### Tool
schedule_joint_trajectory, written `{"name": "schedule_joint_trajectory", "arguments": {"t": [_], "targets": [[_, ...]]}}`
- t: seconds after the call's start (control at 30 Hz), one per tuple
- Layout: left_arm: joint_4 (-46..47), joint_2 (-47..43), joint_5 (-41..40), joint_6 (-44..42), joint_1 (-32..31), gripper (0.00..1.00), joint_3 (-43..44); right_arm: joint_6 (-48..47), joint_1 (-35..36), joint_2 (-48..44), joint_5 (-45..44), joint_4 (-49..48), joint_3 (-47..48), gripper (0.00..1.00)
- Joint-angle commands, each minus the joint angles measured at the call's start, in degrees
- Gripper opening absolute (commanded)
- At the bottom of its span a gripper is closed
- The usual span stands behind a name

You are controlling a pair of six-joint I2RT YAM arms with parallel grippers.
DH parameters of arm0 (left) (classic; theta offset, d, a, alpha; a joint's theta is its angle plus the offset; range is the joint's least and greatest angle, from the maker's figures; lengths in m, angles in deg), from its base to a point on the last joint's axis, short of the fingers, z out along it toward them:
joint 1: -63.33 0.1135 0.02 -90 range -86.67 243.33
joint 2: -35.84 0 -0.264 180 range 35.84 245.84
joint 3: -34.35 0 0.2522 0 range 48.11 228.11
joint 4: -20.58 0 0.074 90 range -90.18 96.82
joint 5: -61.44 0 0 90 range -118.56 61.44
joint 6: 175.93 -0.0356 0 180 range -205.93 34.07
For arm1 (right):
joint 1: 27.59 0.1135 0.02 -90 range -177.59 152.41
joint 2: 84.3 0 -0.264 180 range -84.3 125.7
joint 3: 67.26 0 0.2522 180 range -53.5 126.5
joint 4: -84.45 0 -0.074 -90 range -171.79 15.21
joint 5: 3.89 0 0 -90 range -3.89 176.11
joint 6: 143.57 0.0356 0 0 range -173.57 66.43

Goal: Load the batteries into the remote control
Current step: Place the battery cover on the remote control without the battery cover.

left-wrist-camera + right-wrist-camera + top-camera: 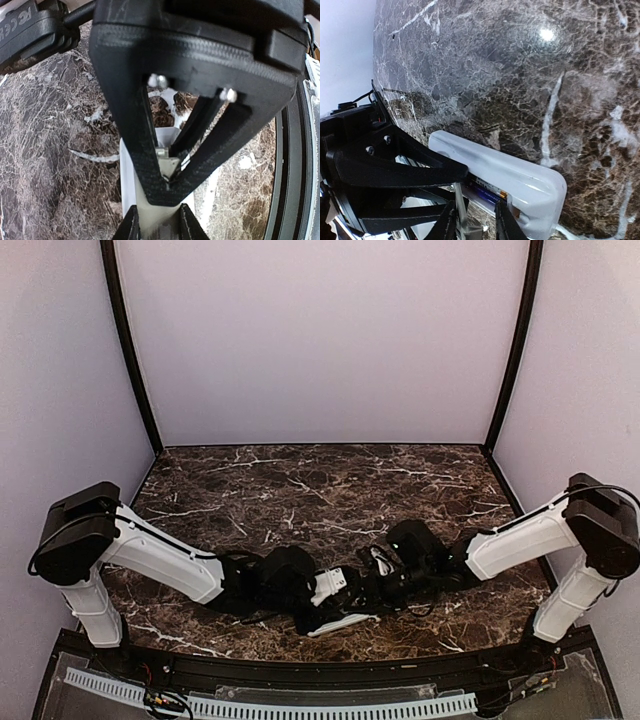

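Arms (pixel 160 555) reach low and inward — left gripper (pixel 161 226) pinches remote control (pixel 520 180); right gripper (pixel 475 222) opening unclear.

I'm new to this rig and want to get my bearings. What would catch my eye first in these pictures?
Both arms meet low over the near middle of the dark marble table, where the left gripper clasps the white remote control. In the right wrist view, the remote's bay is open and a battery with a purple wrapper lies in it. The right gripper sits right beside it.
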Motion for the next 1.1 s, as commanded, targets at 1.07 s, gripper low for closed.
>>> {"name": "schedule_joint_trajectory", "arguments": {"t": [1.07], "targets": [[-10.17, 1.45, -1.01, -0.62, -1.06, 0.13, -1.88, -9.39, 0.57, -4.40, -6.75, 23.90, 11.59, 0.10]]}}
